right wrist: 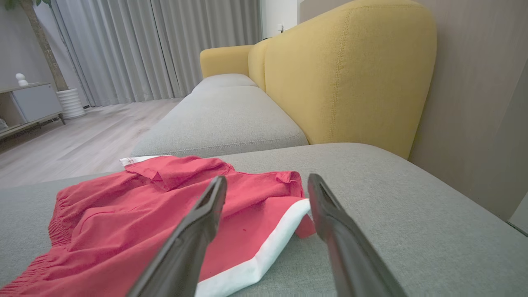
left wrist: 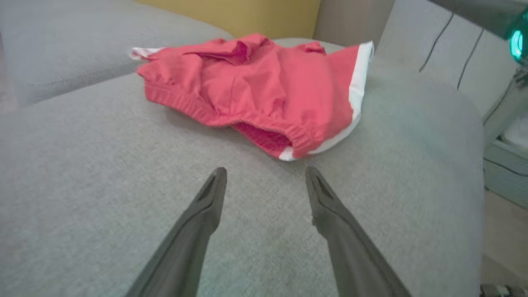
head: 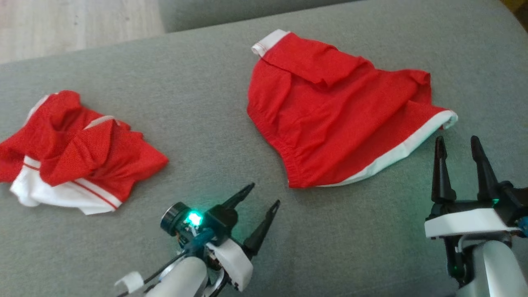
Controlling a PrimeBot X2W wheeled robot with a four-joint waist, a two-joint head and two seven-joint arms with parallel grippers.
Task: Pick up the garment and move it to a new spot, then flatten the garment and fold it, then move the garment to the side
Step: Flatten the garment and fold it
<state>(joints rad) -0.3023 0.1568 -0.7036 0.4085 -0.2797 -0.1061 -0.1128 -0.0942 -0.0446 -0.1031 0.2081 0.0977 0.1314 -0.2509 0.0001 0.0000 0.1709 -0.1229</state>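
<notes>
A red garment [head: 338, 115] with white trim lies spread out, with some folds, on the grey cushion [head: 206, 103] at the right. My left gripper [head: 264, 194] is open just short of its elastic waistband corner [left wrist: 288, 148], fingers apart over bare cushion [left wrist: 266, 170]. My right gripper [head: 457, 139] is open just below the garment's white-hemmed right corner; in the right wrist view its fingers [right wrist: 206, 214] frame that white hem [right wrist: 264, 251] at the gripper's mouth [right wrist: 267, 177]. Neither gripper holds anything.
A second red and white garment [head: 78, 152] lies crumpled at the left of the cushion. A yellow backrest [right wrist: 350, 70] rises past the cushion's far right side. Wooden floor [head: 62, 24] lies beyond the far left edge, with another grey cushion [right wrist: 222, 123] beyond.
</notes>
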